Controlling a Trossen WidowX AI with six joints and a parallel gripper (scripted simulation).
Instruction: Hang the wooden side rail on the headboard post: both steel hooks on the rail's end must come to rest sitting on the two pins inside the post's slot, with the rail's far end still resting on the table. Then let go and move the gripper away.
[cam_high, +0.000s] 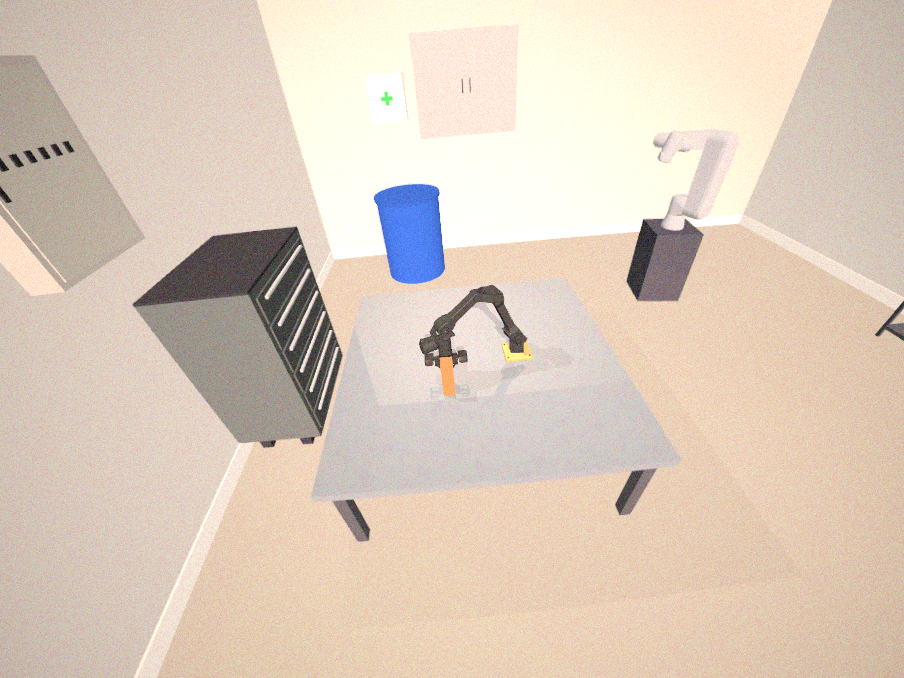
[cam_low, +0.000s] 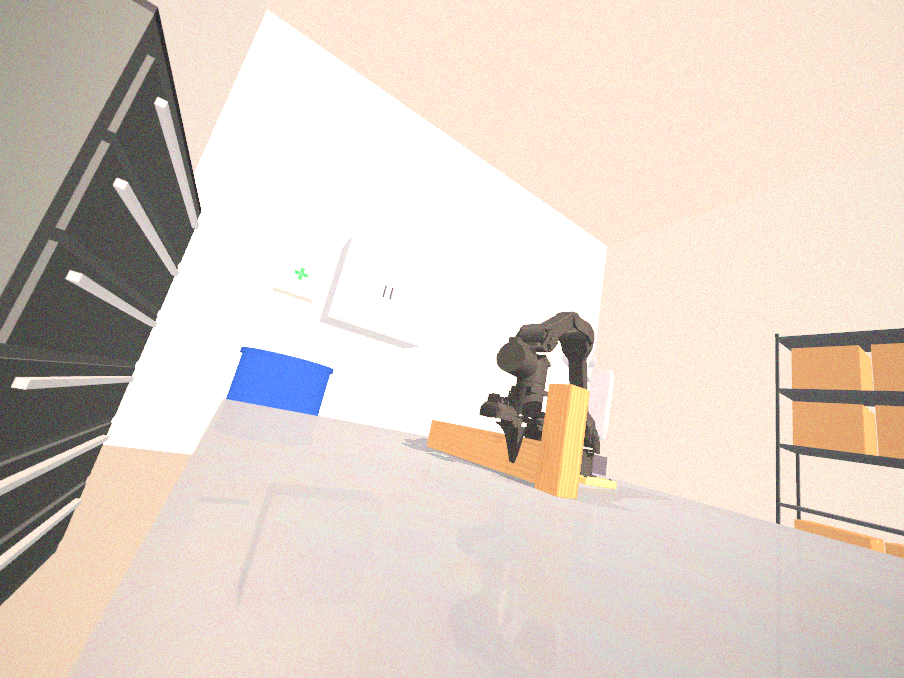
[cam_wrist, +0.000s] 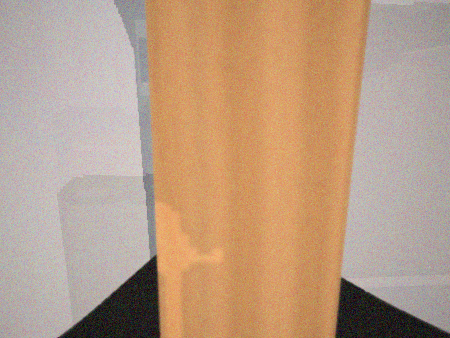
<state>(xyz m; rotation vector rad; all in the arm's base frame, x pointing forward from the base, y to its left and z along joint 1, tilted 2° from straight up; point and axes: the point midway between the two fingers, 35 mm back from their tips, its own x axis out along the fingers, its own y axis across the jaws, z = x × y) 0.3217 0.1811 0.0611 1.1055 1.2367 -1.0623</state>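
Note:
The wooden side rail (cam_low: 467, 440) (cam_wrist: 250, 125) runs away from the upright headboard post (cam_low: 560, 441) in the exterior view. Its far end is low at the table top and looks to rest on it. Its near end reaches the post, which partly covers it; the hooks, slot and pins are hidden. My gripper (cam_low: 516, 451) (cam_wrist: 249, 300) is shut on the rail near the post, a black finger on each side. In the top view, one orange wooden part (cam_high: 447, 378) shows below the gripper (cam_high: 446, 359); I cannot tell whether it is post or rail.
The grey table (cam_high: 496, 437) (cam_low: 350, 576) bears my arm's yellow base plate (cam_high: 517, 354) (cam_low: 600, 482), right of and behind the post. A drawer cabinet (cam_high: 219, 343) (cam_low: 80, 240) stands left of the table. A blue barrel (cam_high: 412, 237) (cam_low: 281, 383) stands behind it.

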